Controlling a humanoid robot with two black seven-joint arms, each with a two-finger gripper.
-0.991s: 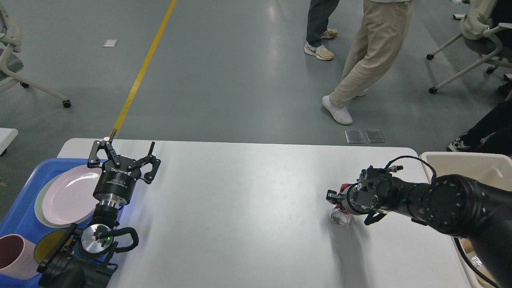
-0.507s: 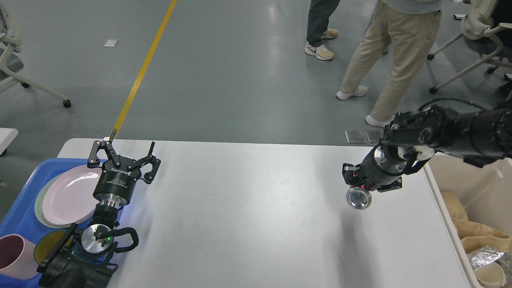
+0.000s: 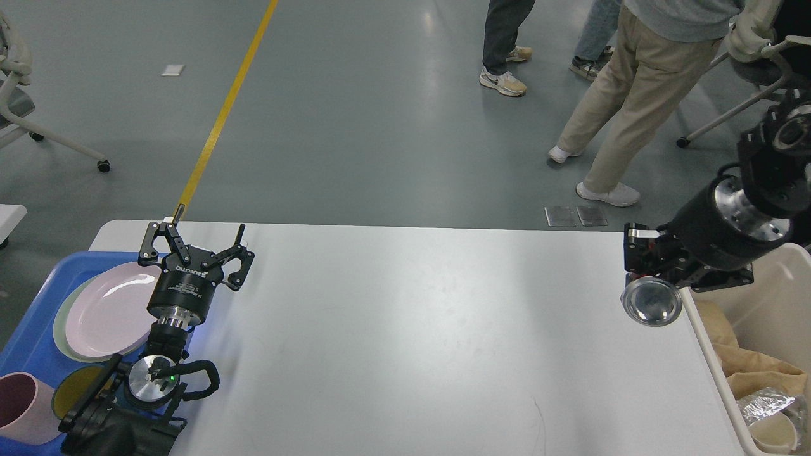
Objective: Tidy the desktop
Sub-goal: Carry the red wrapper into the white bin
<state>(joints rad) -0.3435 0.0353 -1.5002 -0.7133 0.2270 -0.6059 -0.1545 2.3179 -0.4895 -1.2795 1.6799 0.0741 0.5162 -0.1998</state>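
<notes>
Left gripper (image 3: 193,244): "ROBOTIQ", fingers spread | right gripper (image 3: 646,278): clamped on can (image 3: 651,304), base toward camera | desktop (image 3: 405,329): long axis left-right

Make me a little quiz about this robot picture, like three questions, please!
1. True or false: the left gripper is holding the pink plate.
2. What does the right gripper carry? A) a mug B) a shiny metal can C) a spoon
3. Fill in: the can hangs near the right edge of the white desktop, beside the beige ____.

Key: 1. False: it is open and empty, beside the plate on the blue tray. 2. B. 3. Bin.
</notes>
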